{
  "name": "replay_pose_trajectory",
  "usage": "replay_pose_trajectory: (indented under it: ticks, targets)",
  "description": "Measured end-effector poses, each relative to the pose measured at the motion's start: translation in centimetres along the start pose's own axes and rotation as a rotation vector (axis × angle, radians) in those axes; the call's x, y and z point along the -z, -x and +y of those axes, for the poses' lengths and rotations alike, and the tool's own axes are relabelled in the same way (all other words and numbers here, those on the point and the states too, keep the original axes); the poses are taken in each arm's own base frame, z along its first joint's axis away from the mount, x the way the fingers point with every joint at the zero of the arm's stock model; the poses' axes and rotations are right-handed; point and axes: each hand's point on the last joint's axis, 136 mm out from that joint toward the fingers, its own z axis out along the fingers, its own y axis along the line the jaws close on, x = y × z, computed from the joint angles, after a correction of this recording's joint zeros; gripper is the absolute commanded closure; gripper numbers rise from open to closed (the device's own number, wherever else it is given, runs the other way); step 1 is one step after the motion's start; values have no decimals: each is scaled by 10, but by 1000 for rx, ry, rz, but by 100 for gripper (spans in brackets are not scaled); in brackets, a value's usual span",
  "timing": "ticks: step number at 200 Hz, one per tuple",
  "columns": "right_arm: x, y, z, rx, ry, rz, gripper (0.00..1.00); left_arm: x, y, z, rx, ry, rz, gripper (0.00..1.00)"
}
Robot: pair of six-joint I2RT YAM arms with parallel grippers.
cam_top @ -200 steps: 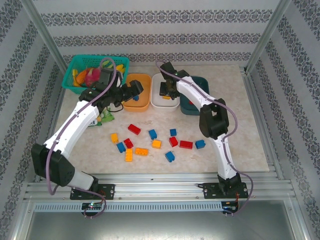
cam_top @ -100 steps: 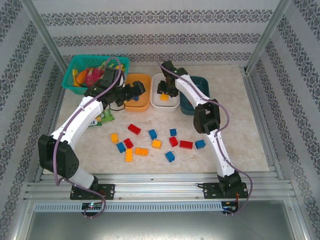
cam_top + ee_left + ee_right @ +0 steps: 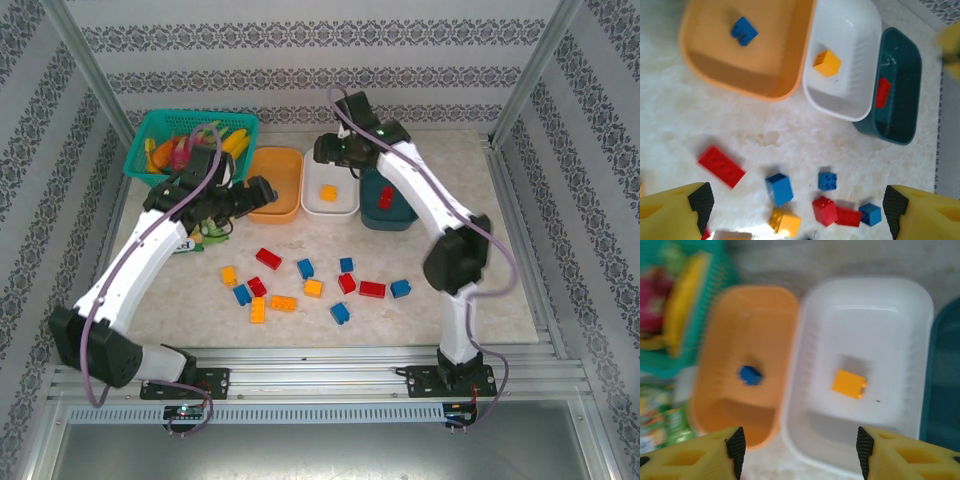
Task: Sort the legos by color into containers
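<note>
Three trays stand in a row at the back: orange (image 3: 284, 170), white (image 3: 342, 185), dark teal (image 3: 400, 212). A blue brick (image 3: 744, 31) lies in the orange tray (image 3: 705, 30). The white tray (image 3: 890, 330) holds a yellow brick (image 3: 849, 383), and a red brick (image 3: 386, 197) lies in the teal one. Several red, blue and yellow legos (image 3: 313, 288) are scattered mid-table. My left gripper (image 3: 262, 190) is open and empty at the orange tray's near-left edge, above the loose bricks (image 3: 779, 188). My right gripper (image 3: 322, 152) hangs open and empty over the white tray's back.
A teal lattice basket (image 3: 150, 128) of toy fruit stands at the back left, with a green snack packet (image 3: 205, 236) just in front of it under the left arm. Metal frame posts rise at both back corners.
My right gripper has opened, lifted and drawn back from the white tray, leaving the yellow brick inside. My left arm has pulled back off the orange tray, down and to the left.
</note>
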Motion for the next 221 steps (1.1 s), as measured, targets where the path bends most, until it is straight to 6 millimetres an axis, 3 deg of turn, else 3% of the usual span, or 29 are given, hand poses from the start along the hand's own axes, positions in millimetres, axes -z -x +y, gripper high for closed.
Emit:
replay_pose_trajectory:
  ticks: [20, 41, 54, 86, 111, 131, 221]
  targets:
    - [59, -28, 36, 85, 130, -89, 36, 10, -28, 28, 30, 59, 31, 14]
    - [87, -77, 60, 161, 264, -110, 34, 7, -65, 65, 74, 148, 105, 17]
    - [87, -113, 61, 188, 313, -83, 33, 2, -89, 88, 107, 207, 159, 20]
    - [64, -218, 54, 268, 381, 59, 31, -14, -137, 133, 175, 318, 272, 21]
    - [60, -273, 53, 312, 435, 125, 28, -25, -163, 154, 223, 369, 339, 23]
    - [61, -284, 57, 312, 469, 126, 27, -35, -171, 160, 253, 383, 366, 23]
    - [63, -275, 67, 304, 510, 79, 27, -70, -167, 163, 262, 398, 375, 31]
